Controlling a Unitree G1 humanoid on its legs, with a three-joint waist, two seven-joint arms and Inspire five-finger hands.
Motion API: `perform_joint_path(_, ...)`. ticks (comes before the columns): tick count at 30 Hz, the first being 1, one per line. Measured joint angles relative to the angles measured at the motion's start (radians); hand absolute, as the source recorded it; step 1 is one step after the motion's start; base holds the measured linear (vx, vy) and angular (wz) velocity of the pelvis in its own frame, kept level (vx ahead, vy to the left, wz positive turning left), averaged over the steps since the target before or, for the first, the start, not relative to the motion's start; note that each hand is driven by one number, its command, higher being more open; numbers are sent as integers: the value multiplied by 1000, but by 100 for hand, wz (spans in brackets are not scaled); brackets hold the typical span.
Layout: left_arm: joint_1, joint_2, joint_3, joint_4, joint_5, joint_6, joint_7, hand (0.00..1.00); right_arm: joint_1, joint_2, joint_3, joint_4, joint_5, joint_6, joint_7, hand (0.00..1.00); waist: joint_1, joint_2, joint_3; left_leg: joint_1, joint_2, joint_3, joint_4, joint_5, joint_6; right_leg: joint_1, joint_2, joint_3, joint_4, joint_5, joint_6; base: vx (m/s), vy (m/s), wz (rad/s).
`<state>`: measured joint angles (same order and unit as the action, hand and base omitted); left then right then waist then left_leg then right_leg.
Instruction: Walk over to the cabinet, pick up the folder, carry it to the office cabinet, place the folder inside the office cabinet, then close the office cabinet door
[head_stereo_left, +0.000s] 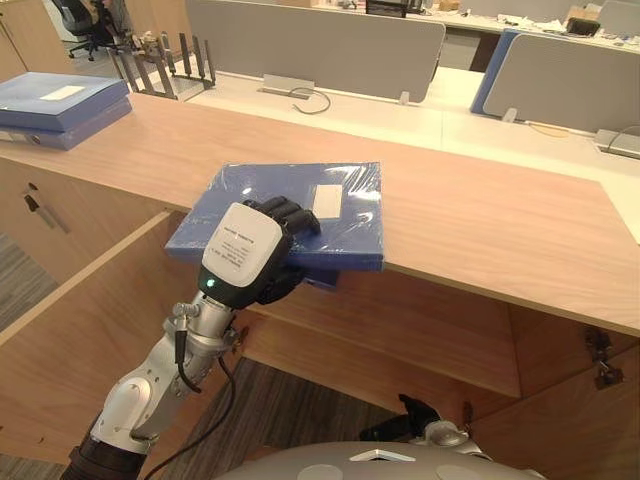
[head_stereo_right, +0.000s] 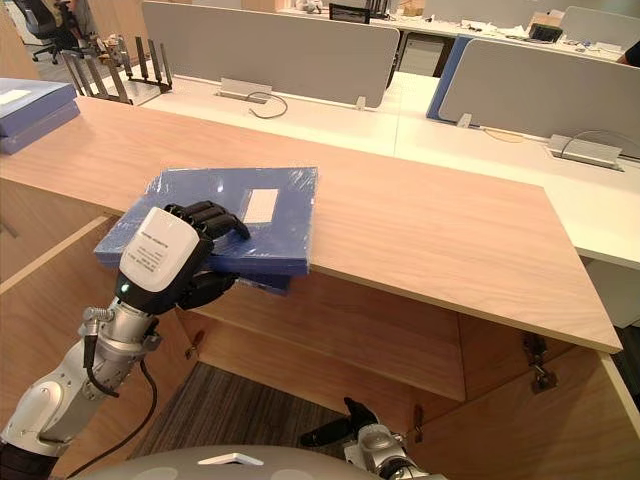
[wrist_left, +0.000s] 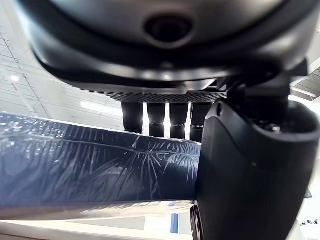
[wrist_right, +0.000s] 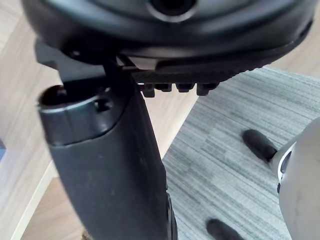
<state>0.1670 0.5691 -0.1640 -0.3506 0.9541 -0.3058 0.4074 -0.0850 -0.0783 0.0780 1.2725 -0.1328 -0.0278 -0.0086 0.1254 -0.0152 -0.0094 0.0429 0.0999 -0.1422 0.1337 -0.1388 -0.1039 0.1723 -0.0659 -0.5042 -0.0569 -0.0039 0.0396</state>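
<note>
A blue plastic-wrapped folder (head_stereo_left: 340, 215) with a white label lies on the wooden counter (head_stereo_left: 480, 220), overhanging its front edge. My left hand (head_stereo_left: 245, 250) is shut on the folder's near edge: its fingers (wrist_left: 156, 117) curl over the top and its thumb (wrist_left: 250, 175) sits underneath. The wrapped cover (wrist_left: 90, 165) shows close in the left wrist view. Below the counter top, my right hand (head_stereo_right: 335, 430) hangs relaxed and holds nothing, with its thumb (wrist_right: 110, 165) over grey carpet.
More blue folders (head_stereo_left: 55, 105) are stacked at the counter's far left, beside a black file rack (head_stereo_left: 165, 65). Grey desk dividers (head_stereo_left: 310, 45) stand behind the counter. Under it is an open wooden recess with a hinge (head_stereo_left: 600, 355) at right.
</note>
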Motion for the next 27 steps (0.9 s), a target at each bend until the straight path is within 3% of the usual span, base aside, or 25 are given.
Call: perform_joint_path(27, -1, -2, 26, -93, -29, 27, -1, 0, -8, 3, -29, 0, 1, 0, 0, 100, 6, -11, 36, -2, -1, 0, -12, 1, 2, -7, -1, 0, 0, 0, 0, 0, 0, 0)
